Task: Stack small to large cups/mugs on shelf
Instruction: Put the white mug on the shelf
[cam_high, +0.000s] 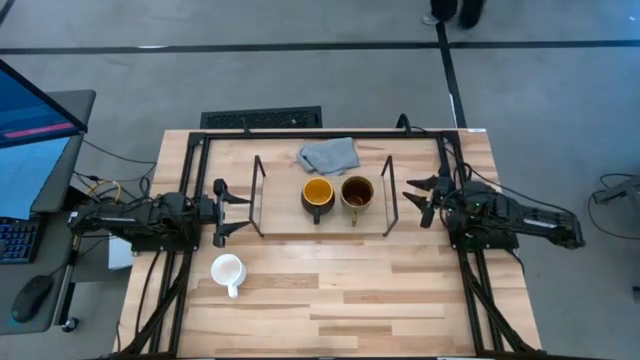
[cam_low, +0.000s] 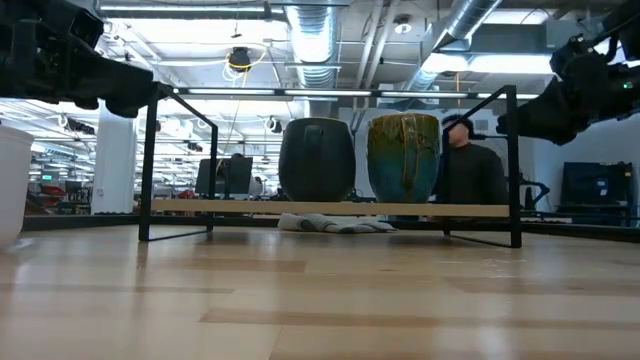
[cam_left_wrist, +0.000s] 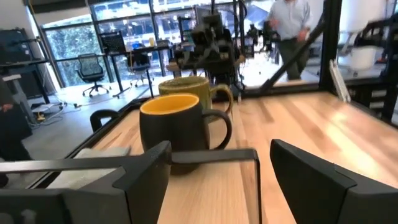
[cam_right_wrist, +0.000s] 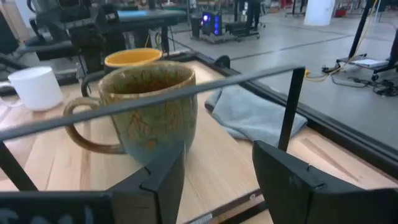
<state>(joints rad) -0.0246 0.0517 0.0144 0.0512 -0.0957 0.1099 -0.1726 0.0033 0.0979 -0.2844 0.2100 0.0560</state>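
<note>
White mug (cam_high: 228, 271): small, glazed, handled; off the shelf, at 7 o'clock of the table (cam_high: 400, 300).
Handling: judged light, rigid, breakable, slippery; best pinched across the rim wall or handle.
Dark mug (cam_high: 317, 193): yellow-orange inside; mid-shelf.
Brown mug (cam_high: 357, 193): just beside it, at its 3 o'clock.
Shelf (cam_high: 322, 233): wire ends, wooden base; free slot at 9 o'clock.
Left gripper (cam_high: 222, 212): fingers spread, holding nothing, at shelf's 9 o'clock end.
Right gripper (cam_high: 420, 200): spread, holding nothing, at 3 o'clock end.

1. The small mug (cam_high: 228, 270) is plain white.
2. The dark mug (cam_high: 317, 193) is black outside and yellow-orange inside.
3. The glazed mug (cam_right_wrist: 152, 109) is mottled green-brown.
4. The cloth (cam_high: 328, 155) is grey.
5. The shelf (cam_low: 330, 208) has black wire frames and a pale wooden base.
</note>
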